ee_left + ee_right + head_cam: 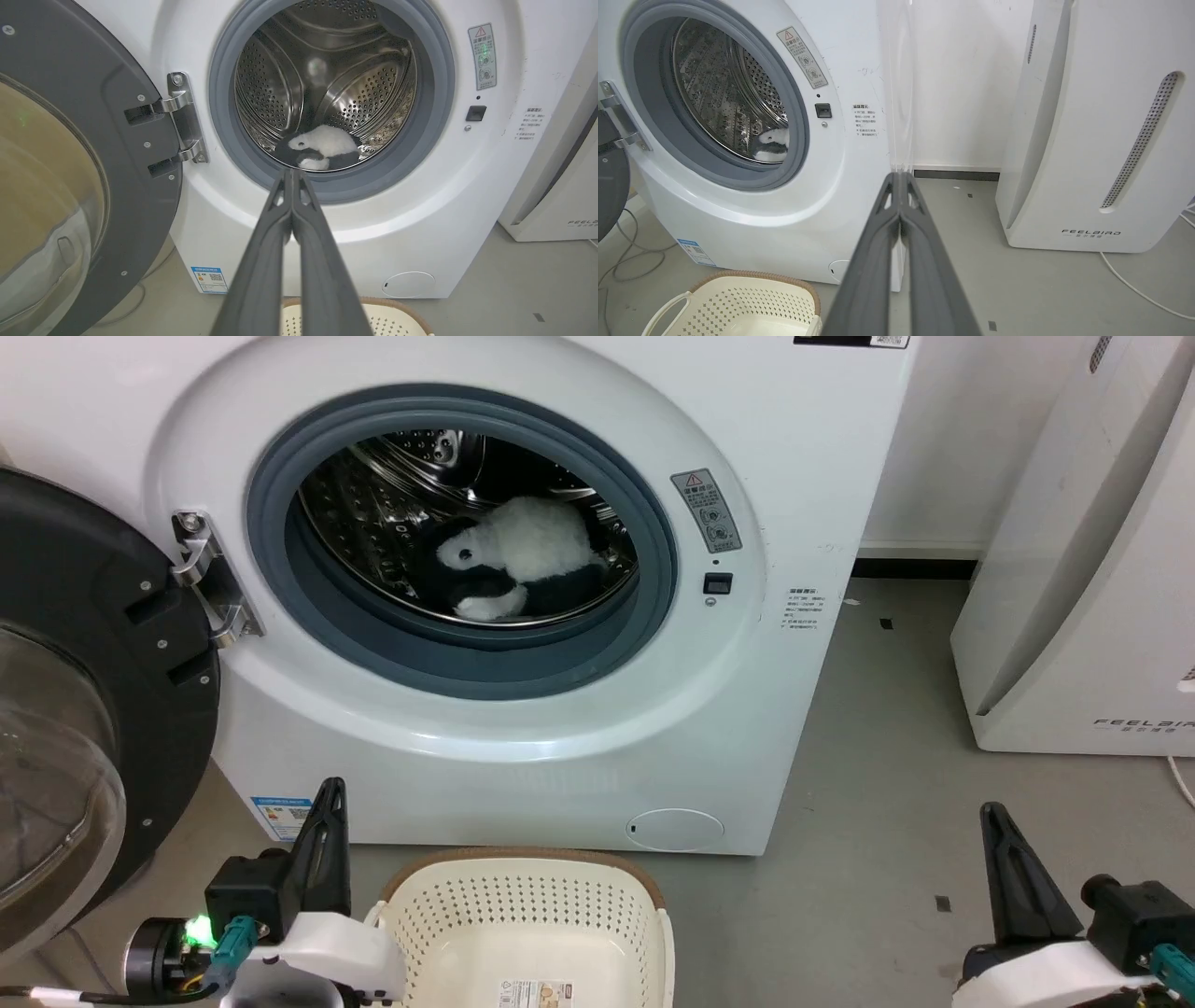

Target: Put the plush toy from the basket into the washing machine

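The black-and-white plush toy [518, 567] lies on the floor of the steel drum inside the white washing machine [803, 476]; the left wrist view shows the plush toy [322, 148] low in the drum, and the right wrist view catches the plush toy [773, 144] at the porthole's edge. On the floor in front stands the cream basket [523, 905] with only a label sticker on its bottom. My left gripper [329, 789] is shut and holds nothing, left of the basket. My right gripper [991, 812] is shut too, at the lower right. Their fingers meet in both wrist views: left gripper [290, 171], right gripper [900, 174].
The black-framed glass door [84, 709] hangs swung open at the left on its steel hinge [210, 579]. A white slanted appliance [1102, 569] marked FEELBIRD stands at the right, with a cable [1134, 287] on the grey floor beside it.
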### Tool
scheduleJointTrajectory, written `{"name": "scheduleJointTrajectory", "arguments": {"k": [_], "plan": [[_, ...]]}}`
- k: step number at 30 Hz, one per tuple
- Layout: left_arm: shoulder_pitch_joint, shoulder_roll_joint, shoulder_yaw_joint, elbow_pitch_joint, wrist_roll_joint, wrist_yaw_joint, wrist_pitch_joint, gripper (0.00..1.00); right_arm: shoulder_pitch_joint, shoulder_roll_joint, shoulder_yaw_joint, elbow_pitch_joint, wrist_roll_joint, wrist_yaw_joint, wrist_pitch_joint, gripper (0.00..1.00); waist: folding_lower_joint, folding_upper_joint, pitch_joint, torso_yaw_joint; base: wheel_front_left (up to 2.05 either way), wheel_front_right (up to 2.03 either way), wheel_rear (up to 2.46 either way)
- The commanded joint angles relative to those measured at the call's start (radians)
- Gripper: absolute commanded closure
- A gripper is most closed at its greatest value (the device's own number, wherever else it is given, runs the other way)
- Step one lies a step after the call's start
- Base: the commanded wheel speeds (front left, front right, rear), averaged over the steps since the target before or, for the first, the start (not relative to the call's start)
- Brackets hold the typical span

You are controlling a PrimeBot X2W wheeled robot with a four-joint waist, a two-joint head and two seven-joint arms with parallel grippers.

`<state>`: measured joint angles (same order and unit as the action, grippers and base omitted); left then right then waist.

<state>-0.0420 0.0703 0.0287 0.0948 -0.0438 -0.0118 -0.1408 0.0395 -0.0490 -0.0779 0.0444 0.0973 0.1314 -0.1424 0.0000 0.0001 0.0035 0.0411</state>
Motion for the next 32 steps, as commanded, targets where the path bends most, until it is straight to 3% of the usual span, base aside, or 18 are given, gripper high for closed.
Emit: {"name": "scheduleJointTrajectory", "arguments": {"k": [1, 32], "plan": [[0.013, -0.004, -0.002, -0.009, 0.01, 0.003, 0.005, 1.0, -0.012, -0.001, 0.005, -0.008, -0.005, 0.0, 0.005, 1.0, 0.0, -0.0001, 0.0, -0.001, 0.0, 0.0, 0.0], [0.026, -0.011, -0.014, -0.048, 0.025, 0.007, 0.066, 1.0, -0.025, -0.001, 0.038, -0.024, -0.046, 0.0, 0.067, 1.0, 0.0, -0.0001, -0.002, -0.019, 0.0, 0.0, 0.0]]}}
